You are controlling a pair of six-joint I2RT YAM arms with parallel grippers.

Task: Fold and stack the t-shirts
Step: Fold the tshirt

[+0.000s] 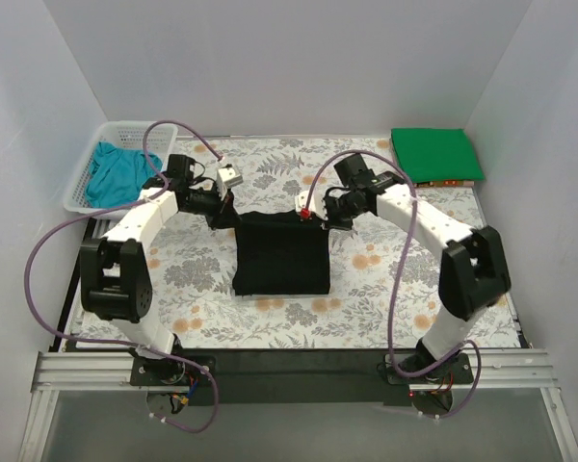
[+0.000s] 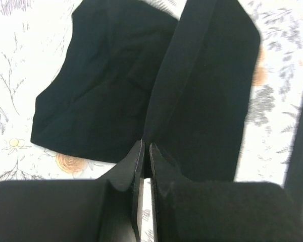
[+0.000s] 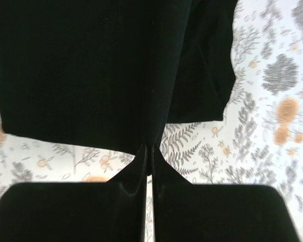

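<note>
Basket (image 1: 77, 188), white mesh, at the far left corner of the table (image 1: 366, 308). Teal shirt (image 1: 114, 171) lies inside it in a crumpled heap, not folded. My guess is that this one has not been started.

Left tool (image 1: 229, 220): fingers pressed together, pinching the far left corner of the black shirt (image 1: 281, 255). In the wrist view, dark cloth runs up out of the pinch in one long crease.

Black shirt sits mid-table, between the two arms. It is narrowed to a tidy oblong with no sleeves showing, so I take them to be tucked under. It lies on the flowered cover apart from the far edge, which both tools have by the corners.

Right tool (image 1: 316, 218): fingers likewise closed, gripping the far right corner of the same shirt, with black cloth filling most of its wrist view.

Green shirt (image 1: 435, 154) is at the far right corner, well apart from the rest. It is folded into a flat square and set down. Something with an orange edge peeps out beneath its near side, but I cannot tell what.

Reckoning: one shirt of three is folded. The second is mid-fold, and probably wants its far edge brought over to the near edge before it goes onto the green. The third is untouched and nothing is stacked yet, so the job is under halfway.
</note>
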